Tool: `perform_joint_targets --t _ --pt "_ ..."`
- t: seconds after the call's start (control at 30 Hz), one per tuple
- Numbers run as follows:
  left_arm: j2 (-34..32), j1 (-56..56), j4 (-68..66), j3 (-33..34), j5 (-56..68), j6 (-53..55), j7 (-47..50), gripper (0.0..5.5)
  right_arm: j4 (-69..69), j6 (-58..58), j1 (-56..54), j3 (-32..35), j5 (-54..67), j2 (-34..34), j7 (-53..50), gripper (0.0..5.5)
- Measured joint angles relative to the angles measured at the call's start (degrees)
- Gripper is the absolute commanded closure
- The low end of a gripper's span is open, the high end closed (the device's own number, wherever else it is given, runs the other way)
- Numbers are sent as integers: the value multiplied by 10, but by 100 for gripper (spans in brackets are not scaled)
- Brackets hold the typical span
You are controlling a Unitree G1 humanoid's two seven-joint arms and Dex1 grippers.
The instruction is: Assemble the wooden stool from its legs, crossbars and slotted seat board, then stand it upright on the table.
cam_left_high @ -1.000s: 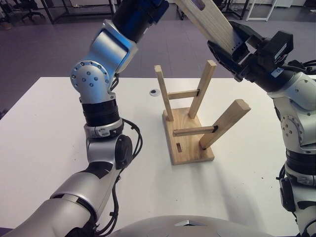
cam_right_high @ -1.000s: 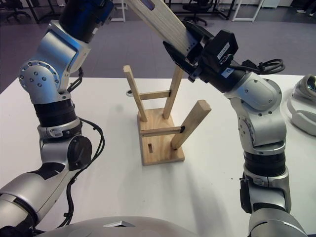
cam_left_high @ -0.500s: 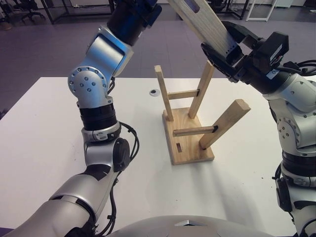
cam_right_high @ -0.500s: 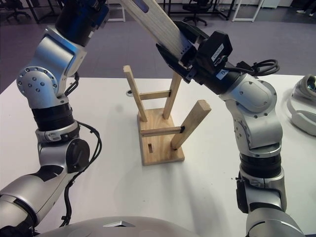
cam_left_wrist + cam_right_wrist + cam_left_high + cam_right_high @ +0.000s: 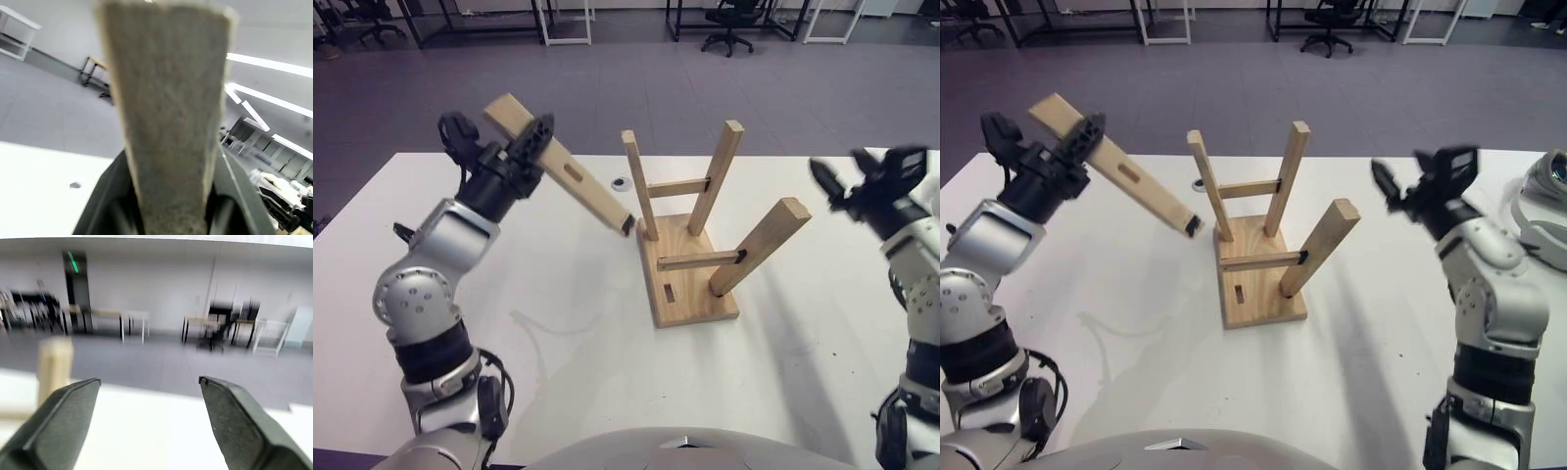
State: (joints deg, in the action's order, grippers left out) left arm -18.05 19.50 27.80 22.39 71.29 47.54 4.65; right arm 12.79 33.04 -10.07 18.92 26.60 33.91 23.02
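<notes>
The slotted seat board lies flat on the white table. Two legs stand upright in it, joined by a crossbar. A third leg leans outward, with a second crossbar running into it. My left gripper is shut on the upper end of a loose slotted leg, which slopes down with its lower end close to the nearest upright leg. That leg's end sits between the left fingers. My right gripper hangs open and empty, right of the stool, apart from it.
A white headset-like object rests at the table's right edge. A small round hole sits in the tabletop behind the stool. Open floor with chairs and desks lies beyond the far edge. Bare tabletop spreads in front and to the left.
Both arms came down from overhead. The right gripper let go of the loose leg and swung out to the right. The left arm lowered the leg to the stool's left side.
</notes>
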Motion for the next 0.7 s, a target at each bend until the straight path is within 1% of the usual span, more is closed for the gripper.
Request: perform_joint_targets --t 0.07,0.1,0.17,0.23,0.33,0.47,0.57,0.7 --pt "33 -68 34 -29 -12 -4 44 447 -21 -8 71 -61 -30 -21 16 174" --pt "67 -117 48 -50 -18 -7 76 447 -50 -19 100 -104 -58 -34 22 174" --pt "93 -148 63 -65 -24 -20 106 447 -69 -42 103 -148 -91 -39 29 174" --pt "126 -180 69 -81 -37 -34 135 447 -92 -63 105 -213 -137 -43 41 174" --pt "149 -199 70 -88 -70 -64 164 447 -74 -86 108 -250 -154 -52 64 174" --pt "157 -203 61 -97 -135 -108 161 447 -57 -101 109 -282 -178 -57 76 174" --pt "152 -205 62 -122 -184 -134 137 447 -54 -115 108 -292 -186 -59 80 174" --pt "113 -201 75 -194 -290 -170 86 447 -51 -135 99 -293 -196 -72 82 174"
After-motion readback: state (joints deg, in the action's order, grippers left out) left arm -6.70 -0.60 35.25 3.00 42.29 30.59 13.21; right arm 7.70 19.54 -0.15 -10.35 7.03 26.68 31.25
